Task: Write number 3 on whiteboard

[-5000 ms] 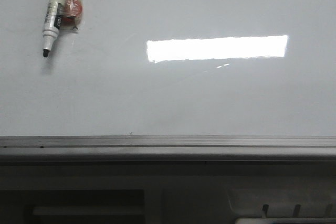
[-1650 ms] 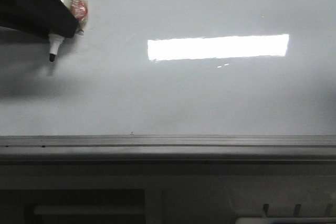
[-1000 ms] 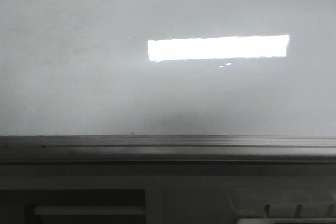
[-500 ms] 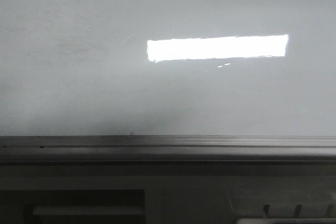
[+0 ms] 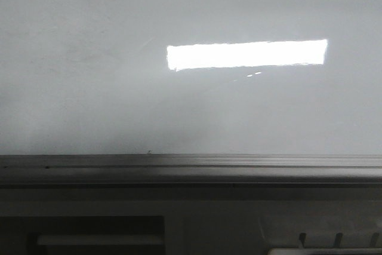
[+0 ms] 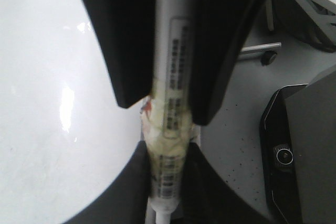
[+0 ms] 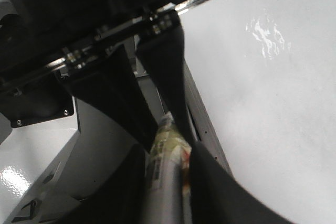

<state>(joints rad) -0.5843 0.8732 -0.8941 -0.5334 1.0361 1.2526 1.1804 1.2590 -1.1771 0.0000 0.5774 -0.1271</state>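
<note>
Glossy pale grey-white, the whiteboard [image 5: 89, 100] fills most of the front view, with a bright rectangular light reflection [image 5: 246, 54] on its upper middle. A grey metal rail [image 5: 191, 162] runs along its near edge, and a dark grey panel [image 5: 209, 219] lies below that. No arm shows in this view. In the left wrist view, the left hand [image 6: 167, 182] is clamped on a white marker [image 6: 173, 77] wrapped in yellowish tape, its black fingers [image 6: 128, 192] pressed to both sides of the barrel. In the right wrist view, the right hand [image 7: 165, 182] grips the same marker, its fingers [image 7: 210, 192] tight against it, so the two hands meet tip to tip above the board's edge
</note>
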